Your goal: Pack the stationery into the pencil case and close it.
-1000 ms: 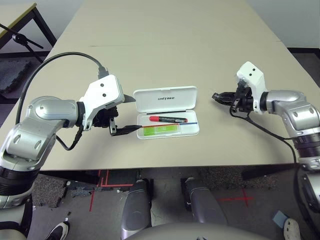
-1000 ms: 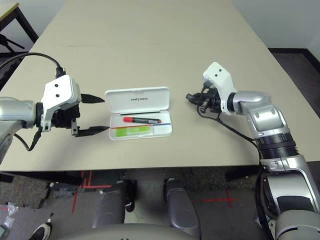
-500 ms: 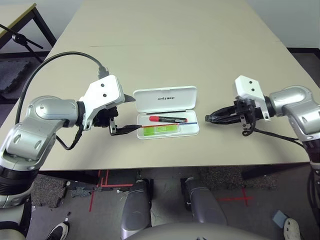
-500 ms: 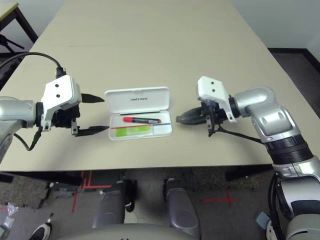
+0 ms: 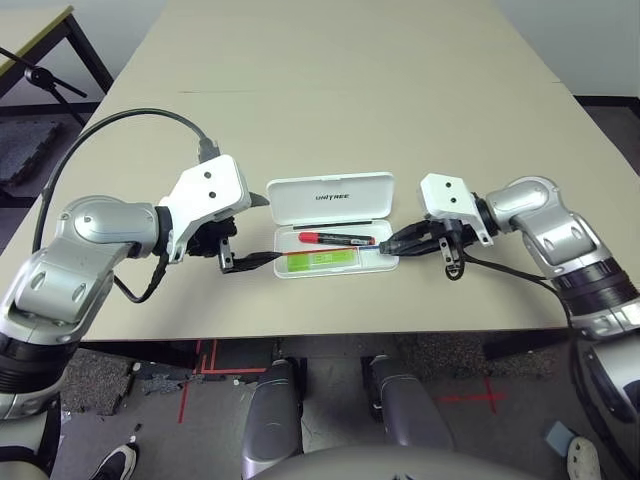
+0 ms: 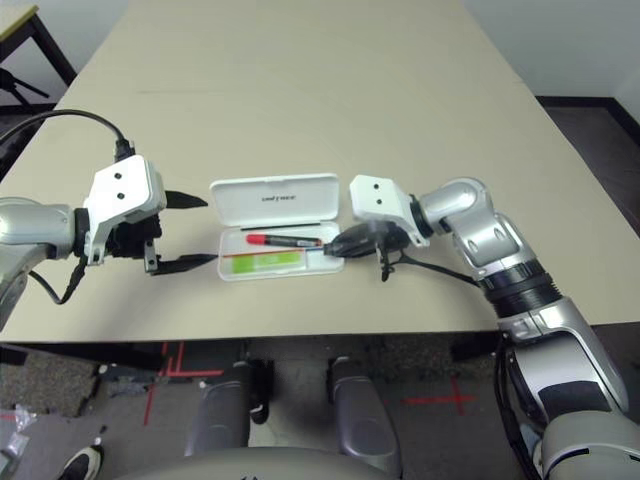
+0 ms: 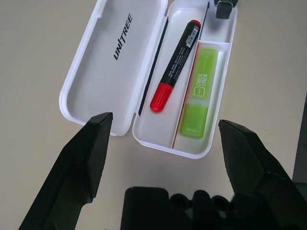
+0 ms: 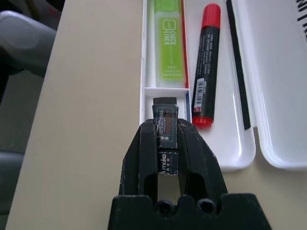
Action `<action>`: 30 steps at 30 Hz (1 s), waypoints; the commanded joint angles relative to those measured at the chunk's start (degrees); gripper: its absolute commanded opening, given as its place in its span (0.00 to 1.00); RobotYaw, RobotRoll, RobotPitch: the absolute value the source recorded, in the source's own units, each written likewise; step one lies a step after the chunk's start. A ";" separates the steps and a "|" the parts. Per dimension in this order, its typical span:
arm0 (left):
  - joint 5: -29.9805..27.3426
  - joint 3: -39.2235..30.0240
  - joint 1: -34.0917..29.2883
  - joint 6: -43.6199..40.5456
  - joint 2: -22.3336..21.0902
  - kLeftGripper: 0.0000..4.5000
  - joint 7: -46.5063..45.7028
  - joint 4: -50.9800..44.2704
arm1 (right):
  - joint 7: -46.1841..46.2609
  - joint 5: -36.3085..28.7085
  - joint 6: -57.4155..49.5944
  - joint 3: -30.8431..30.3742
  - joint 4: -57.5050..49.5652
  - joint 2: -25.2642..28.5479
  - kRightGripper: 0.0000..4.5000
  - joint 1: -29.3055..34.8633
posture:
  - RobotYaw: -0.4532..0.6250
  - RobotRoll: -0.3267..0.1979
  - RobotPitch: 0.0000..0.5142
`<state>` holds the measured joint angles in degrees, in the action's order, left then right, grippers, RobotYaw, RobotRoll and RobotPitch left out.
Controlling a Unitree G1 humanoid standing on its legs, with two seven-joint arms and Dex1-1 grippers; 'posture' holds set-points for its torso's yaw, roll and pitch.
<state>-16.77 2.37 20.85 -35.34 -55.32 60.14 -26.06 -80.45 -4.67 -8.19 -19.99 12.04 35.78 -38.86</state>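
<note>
- The case (image 5: 333,223) lies open at the centre of the head view, on the tan table (image 5: 330,90), with its lid (image 5: 330,199) folded flat toward the top of the frame and the tray (image 5: 300,268) toward the bottom.
- "UNITREE" is printed in black on the inside of the lid (readable in the head views and the left wrist view).
- The marker (image 5: 336,239) lies in the tray along the edge nearest the lid, its red cap toward frame left.
- The highlighter (image 5: 318,259) lies beside the marker in the tray's lower strip, apart from it, with a thin red-and-blue stripe running between them.
- The right gripper (image 8: 165,128) reaches in from centre right of the head view, and its tips sit at the tray's right end.
- Its jaws are closed on the piece (image 8: 166,125), a small dark flat thing with a label, which sticks out past the fingertips.
- In the right wrist view the piece hangs over the small end compartment of the tray, just past the highlighter's end; whether it touches the tray floor cannot be told.
- The left gripper (image 7: 163,139) sits at centre left of the head view, just left of the case, with its jaws spread wide and holding nothing.
- In the left wrist view its two black fingers (image 7: 91,143) frame the near end of the case, apart from it.
</note>
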 commanded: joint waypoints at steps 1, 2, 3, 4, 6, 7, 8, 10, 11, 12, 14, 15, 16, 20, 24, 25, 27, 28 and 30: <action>0.27 0.32 -0.92 0.01 -0.82 1.00 -0.25 -0.50 | 0.22 1.81 2.30 -1.23 2.14 -0.55 0.07 -0.72 | 0.43 0.62 0.29; 0.30 0.35 -0.90 0.04 -0.78 1.00 -0.30 -0.45 | 0.40 2.10 2.69 -1.26 2.58 -0.88 0.07 -0.81 | 0.43 0.62 0.29; 0.33 0.36 -0.90 0.07 -0.77 1.00 -0.33 -0.42 | 0.59 2.37 3.00 -1.29 2.92 -1.16 0.07 -0.90 | 0.43 0.62 0.29; 0.34 0.36 -0.90 0.09 -0.75 1.00 -0.36 -0.40 | 0.79 2.69 3.33 -1.33 3.13 -1.41 0.07 -0.97 | 0.43 0.62 0.29; 0.34 0.37 -0.90 0.14 -0.72 1.00 -0.42 -0.31 | 1.82 3.32 3.64 -1.16 3.26 -1.83 0.23 -1.01 | 0.44 0.62 0.29; 0.34 0.38 -0.91 0.17 -0.71 1.00 -0.46 -0.25 | 2.10 3.48 3.69 -1.05 3.32 -1.94 0.28 -1.01 | 0.43 0.62 0.28; 0.39 0.43 -0.97 0.27 -0.70 1.00 -0.49 -0.09 | 2.25 3.57 3.81 -0.93 3.42 -1.99 0.35 -1.04 | 0.43 0.62 0.28; 0.91 0.71 -1.30 0.76 -0.91 1.00 -0.51 0.49 | 2.51 3.47 3.99 -0.42 3.70 -1.96 0.52 -1.15 | 0.43 0.62 0.28; 1.18 0.83 -1.47 1.06 -0.97 1.00 -0.50 0.82 | 2.58 3.26 4.05 -0.01 3.90 -1.80 0.61 -1.26 | 0.43 0.62 0.28; 1.32 0.85 -1.56 1.22 -0.94 1.00 -0.51 1.07 | 2.66 3.05 4.04 0.37 4.08 -1.63 0.69 -1.37 | 0.43 0.62 0.28; 1.41 0.81 -1.63 1.41 -0.73 1.00 -0.43 1.42 | 2.64 2.23 3.68 1.52 4.27 -1.16 0.86 -1.58 | 0.43 0.62 0.28; 1.48 0.83 -1.63 1.53 -0.61 1.00 -0.40 1.69 | 2.54 1.66 3.03 2.33 4.15 -0.79 0.94 -1.65 | 0.43 0.62 0.28; 1.56 0.85 -1.66 1.69 -0.53 1.00 -0.38 2.02 | 2.37 1.13 2.36 3.09 3.98 -0.36 1.00 -1.67 | 0.43 0.62 0.28; 1.73 0.37 -1.99 2.51 -0.14 1.00 -0.64 4.26 | 0.34 -1.91 -1.28 6.35 2.79 3.33 1.00 -0.97 | 0.42 0.62 0.28; 2.74 0.22 -2.74 4.88 -0.37 1.00 -0.54 8.17 | -0.50 -2.86 -1.64 8.80 4.25 7.47 1.00 -0.19 | 0.41 0.62 0.27; 3.09 0.35 -2.83 5.58 -0.54 1.00 -0.41 8.91 | -0.27 -2.39 -1.04 8.87 4.75 8.20 1.00 -0.10 | 0.41 0.62 0.27; 3.22 0.42 -2.67 6.10 -0.36 1.00 -0.28 9.55 | 0.98 -1.40 -0.25 8.66 5.35 8.57 1.00 -0.04 | 0.41 0.62 0.27; 3.16 0.52 -2.42 6.16 -0.13 1.00 -0.25 9.73 | 1.68 -0.96 -0.02 8.36 5.50 8.35 1.00 0.02 | 0.40 0.62 0.27; 3.26 0.88 -1.96 6.26 0.32 1.00 -0.37 9.99 | 3.74 0.21 0.67 7.62 5.88 7.17 1.00 0.11 | 0.40 0.62 0.27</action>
<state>-14.07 2.40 18.80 -29.61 -55.19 59.57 -16.82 -78.03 -5.54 -8.49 -11.74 17.45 43.78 -39.33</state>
